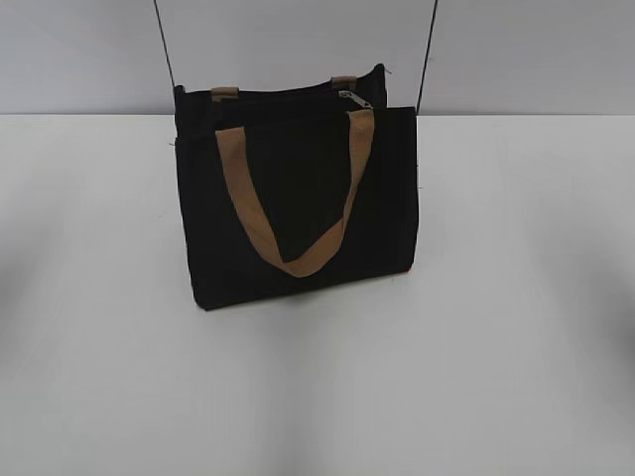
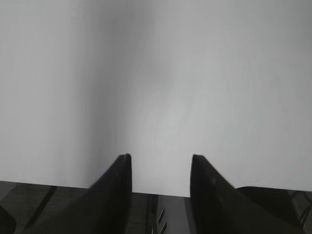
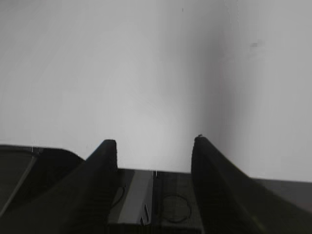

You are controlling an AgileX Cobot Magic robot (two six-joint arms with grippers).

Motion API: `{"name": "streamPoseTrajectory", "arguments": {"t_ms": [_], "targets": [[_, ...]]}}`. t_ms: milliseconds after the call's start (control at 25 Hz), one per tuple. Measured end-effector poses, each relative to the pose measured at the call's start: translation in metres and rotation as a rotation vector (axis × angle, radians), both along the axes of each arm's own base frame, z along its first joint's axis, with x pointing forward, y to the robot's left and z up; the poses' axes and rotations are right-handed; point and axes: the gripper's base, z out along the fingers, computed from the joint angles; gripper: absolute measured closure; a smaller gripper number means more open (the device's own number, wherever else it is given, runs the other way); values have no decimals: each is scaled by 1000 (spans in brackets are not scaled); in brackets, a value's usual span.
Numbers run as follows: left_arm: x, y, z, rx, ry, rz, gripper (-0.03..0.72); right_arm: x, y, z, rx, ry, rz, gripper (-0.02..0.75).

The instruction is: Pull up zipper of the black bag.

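A black bag point(image 1: 298, 193) with tan handles point(image 1: 298, 258) stands upright on the white table point(image 1: 496, 347) in the exterior view. Its metal zipper pull point(image 1: 354, 98) sits at the right end of the top edge. Neither gripper shows in the exterior view. My left gripper point(image 2: 160, 157) is open and empty over bare white table near its front edge. My right gripper point(image 3: 155, 141) is open and empty, also over bare table. The bag is out of both wrist views.
Two thin dark cables point(image 1: 165, 45) rise behind the bag against the grey wall. The table's front edge and a dark base point(image 3: 146, 195) show under both grippers.
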Motion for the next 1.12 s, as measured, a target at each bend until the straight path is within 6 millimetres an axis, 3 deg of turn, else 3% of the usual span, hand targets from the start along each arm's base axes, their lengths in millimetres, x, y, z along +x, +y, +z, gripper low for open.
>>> {"name": "streamPoseTrajectory", "arguments": {"t_ms": [360, 480, 640, 800, 1120], "targets": [[-89, 7, 26, -16, -196, 0, 397, -118, 4, -32, -2, -102, 3, 360], [-122, 10, 31, -24, -288, 0, 398, -144, 5, -42, -6, -164, 15, 360], [-161, 15, 35, -18, -424, 0, 398, -174, 6, -46, -22, -306, 40, 360], [-193, 19, 24, -2, -521, -11, 398, -198, 7, -42, -39, -471, 55, 360], [-242, 23, 1, 1, -761, -36, 398, -233, 9, -42, -82, -708, 97, 360]]}}
